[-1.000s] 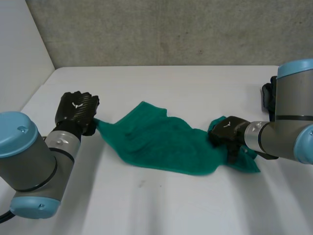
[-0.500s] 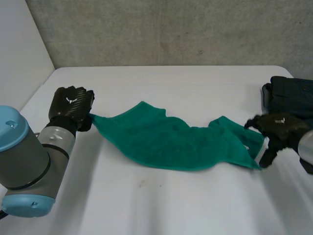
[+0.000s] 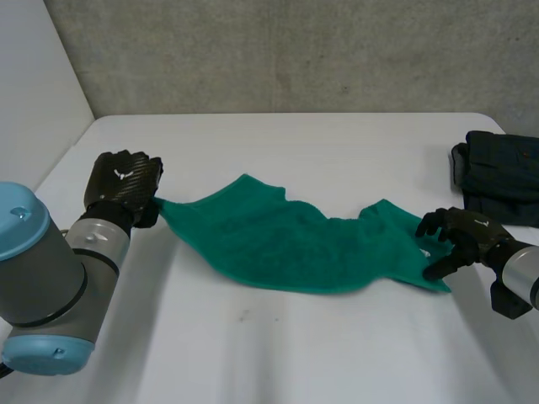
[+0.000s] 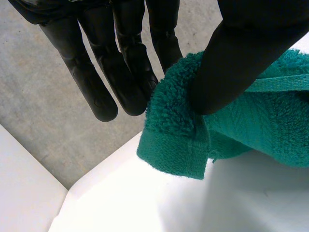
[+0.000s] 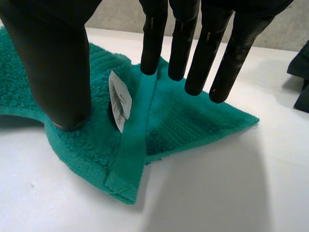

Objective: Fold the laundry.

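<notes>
A green towel [image 3: 286,244] lies spread across the middle of the white table [image 3: 278,353], stretched from left to right. My left hand [image 3: 125,181] is at its left corner. In the left wrist view the thumb [image 4: 241,58] pinches that corner of the towel [image 4: 174,140] against the fingers [image 4: 120,72]. My right hand [image 3: 459,240] is over the towel's right corner. In the right wrist view its fingers [image 5: 193,48] are straight and spread above the towel [image 5: 193,121], and the thumb [image 5: 53,63] rests on the cloth beside a white label [image 5: 119,101].
A dark folded cloth [image 3: 497,172] lies at the table's far right edge, just behind my right hand, and its edge [image 5: 301,82] appears in the right wrist view. A grey wall runs behind the table.
My right hand slid right off the bunched right part of the towel, swung out past its edge, then came back onto the corner. The towel now lies stretched flatter. My left hand shifted slightly left.
</notes>
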Available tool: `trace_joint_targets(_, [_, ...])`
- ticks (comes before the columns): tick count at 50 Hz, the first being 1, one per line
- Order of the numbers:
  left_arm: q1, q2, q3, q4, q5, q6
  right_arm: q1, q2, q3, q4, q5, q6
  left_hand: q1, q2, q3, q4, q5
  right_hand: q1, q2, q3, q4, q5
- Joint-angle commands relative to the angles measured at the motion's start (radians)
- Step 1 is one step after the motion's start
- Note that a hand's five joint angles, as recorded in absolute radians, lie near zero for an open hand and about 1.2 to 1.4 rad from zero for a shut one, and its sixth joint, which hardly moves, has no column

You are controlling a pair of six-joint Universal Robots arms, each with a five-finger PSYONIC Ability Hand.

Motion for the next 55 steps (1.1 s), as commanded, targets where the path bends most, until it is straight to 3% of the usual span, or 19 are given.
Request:
trace_joint_targets(1, [0.000, 0.000, -0.001, -0.004, 0.000, 0.000, 0.030, 0.048, -0.035, 0.007, 0.010, -0.011, 0.227, 0.200, 0.203, 0.193, 0.298, 0.209, 0.124, 0.121, 0.124, 0.144])
trace_joint_targets(10, [0.002, 0.000, -0.001, -0.012, 0.000, 0.000, 0.051, 0.082, -0.058, 0.010, 0.011, -0.008, 0.227, 0.200, 0.203, 0.193, 0.298, 0.253, 0.168, 0.165, 0.168, 0.188])
trace_joint_targets(14, [0.002, 0.000, -0.001, -0.012, 0.000, 0.000, 0.059, 0.087, -0.063, 0.011, 0.011, -0.012, 0.227, 0.200, 0.203, 0.193, 0.298, 0.601, 0.517, 0.514, 0.516, 0.536])
trace_joint_targets(15, [0.002, 0.000, -0.001, -0.015, 0.000, 0.002, 0.060, 0.081, -0.069, 0.011, 0.013, -0.014, 0.227, 0.200, 0.203, 0.193, 0.298, 0.886, 0.801, 0.799, 0.801, 0.821])
trace_joint_targets(21, [0.000, 0.018, 0.008, -0.039, -0.002, 0.014, 0.065, 0.021, -0.158, 0.063, 0.028, -0.080, 0.227, 0.200, 0.203, 0.193, 0.298, 0.889, 0.804, 0.801, 0.804, 0.824])
trace_joint_targets(27, [0.028, 0.155, 0.057, -0.113, -0.002, 0.017, 0.060, -0.241, -0.331, 0.321, 0.031, -0.315, 0.227, 0.200, 0.203, 0.193, 0.298, 0.889, 0.804, 0.801, 0.804, 0.824])
trace_joint_targets(34, [0.137, 0.330, 0.136, -0.177, 0.006, 0.015, 0.054, -0.310, -0.612, 0.611, 0.060, -0.524, 0.227, 0.200, 0.203, 0.193, 0.298, 0.889, 0.804, 0.801, 0.804, 0.824])
trace_joint_targets(39, [0.163, 0.373, 0.210, -0.287, 0.011, 0.015, 0.057, -0.297, -0.750, 0.792, 0.092, -0.600, 0.227, 0.200, 0.203, 0.193, 0.298, 0.889, 0.804, 0.801, 0.804, 0.824])
trace_joint_targets(45, [0.149, 0.358, 0.200, -0.403, 0.075, 0.014, 0.096, -0.209, -0.752, 0.883, 0.103, -0.689, 0.227, 0.200, 0.203, 0.193, 0.298, 0.889, 0.804, 0.801, 0.804, 0.824])
trace_joint_targets(55, [0.148, 0.016, 0.236, -0.380, 0.100, 0.052, 0.218, 0.042, -0.723, 0.815, 0.207, -0.641, 0.227, 0.200, 0.203, 0.193, 0.298, 0.889, 0.804, 0.801, 0.804, 0.824])
